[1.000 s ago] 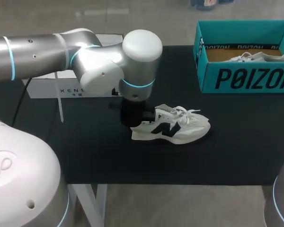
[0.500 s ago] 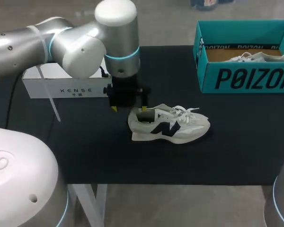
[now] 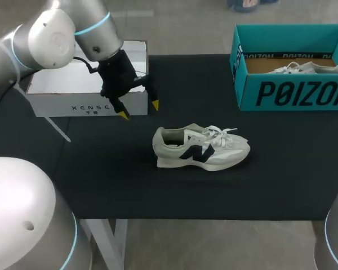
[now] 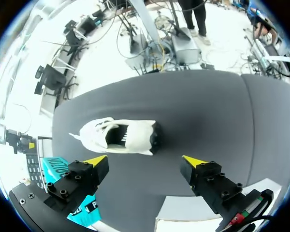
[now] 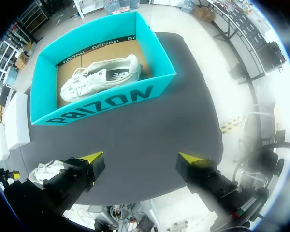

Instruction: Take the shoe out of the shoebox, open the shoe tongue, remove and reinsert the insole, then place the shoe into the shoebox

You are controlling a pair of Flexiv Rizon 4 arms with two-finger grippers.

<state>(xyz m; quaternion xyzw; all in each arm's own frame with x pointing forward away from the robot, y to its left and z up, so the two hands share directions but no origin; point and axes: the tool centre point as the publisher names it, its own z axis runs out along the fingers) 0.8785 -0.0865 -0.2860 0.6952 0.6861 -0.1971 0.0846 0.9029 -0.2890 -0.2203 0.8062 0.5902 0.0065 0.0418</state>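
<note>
Head view has the white-and-grey laced sneaker (image 3: 201, 149) out of the teal cardboard shoebox (image 3: 293, 93), standing on its sole on the black table (image 3: 281, 174) at eight o'clock from the box. My left gripper (image 3: 139, 110) hovers at ten o'clock from the sneaker and my right gripper (image 5: 139, 157) has the box ahead of it, both spread wide and empty. I judge the take-out done; I can't tell about the tongue and insole, and the boxing is left.

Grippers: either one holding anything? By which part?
Nothing held. Left gripper open, clear of the sneaker lying on the table; right gripper open and empty.
</note>
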